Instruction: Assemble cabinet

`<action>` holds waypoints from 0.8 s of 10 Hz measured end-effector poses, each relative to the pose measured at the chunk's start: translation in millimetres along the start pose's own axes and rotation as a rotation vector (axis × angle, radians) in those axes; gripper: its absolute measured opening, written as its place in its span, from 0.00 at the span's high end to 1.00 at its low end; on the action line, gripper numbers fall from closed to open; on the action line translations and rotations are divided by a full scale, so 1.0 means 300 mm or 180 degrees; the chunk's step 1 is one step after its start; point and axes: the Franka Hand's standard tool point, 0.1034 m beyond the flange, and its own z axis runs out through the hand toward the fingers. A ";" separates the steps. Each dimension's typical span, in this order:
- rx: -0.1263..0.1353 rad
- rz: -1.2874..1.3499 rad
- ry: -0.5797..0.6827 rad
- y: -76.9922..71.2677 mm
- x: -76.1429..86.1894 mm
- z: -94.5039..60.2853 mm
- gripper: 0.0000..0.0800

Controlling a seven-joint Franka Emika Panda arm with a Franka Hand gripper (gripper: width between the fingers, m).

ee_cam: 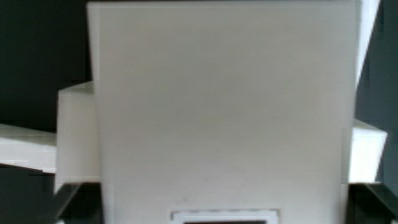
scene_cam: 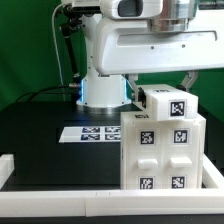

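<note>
The cabinet [scene_cam: 160, 150] is a large white box with black-and-white tags on its front, standing at the front of the exterior view's right. A smaller white tagged block [scene_cam: 166, 103] sits slightly tilted on its top front edge. My gripper [scene_cam: 183, 84] comes down from the white arm onto this block and is shut on it. In the wrist view the block's plain white face [ee_cam: 214, 100] fills the space between the jaws, with a tag's edge [ee_cam: 226, 215] showing. The fingers themselves are mostly hidden.
The marker board [scene_cam: 92, 133] lies flat on the black table behind the cabinet at the exterior view's left. The robot base [scene_cam: 100, 90] stands behind it. A white rim [scene_cam: 60, 190] borders the table's front, and cables hang at the back left.
</note>
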 end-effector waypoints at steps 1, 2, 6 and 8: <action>0.0000 0.0000 0.0000 0.000 0.000 0.000 0.30; 0.0000 0.0000 0.0000 0.000 0.000 0.000 0.30; 0.0002 0.0083 0.0000 -0.001 0.000 0.000 0.30; 0.0009 0.0249 0.0001 -0.003 0.000 0.000 0.30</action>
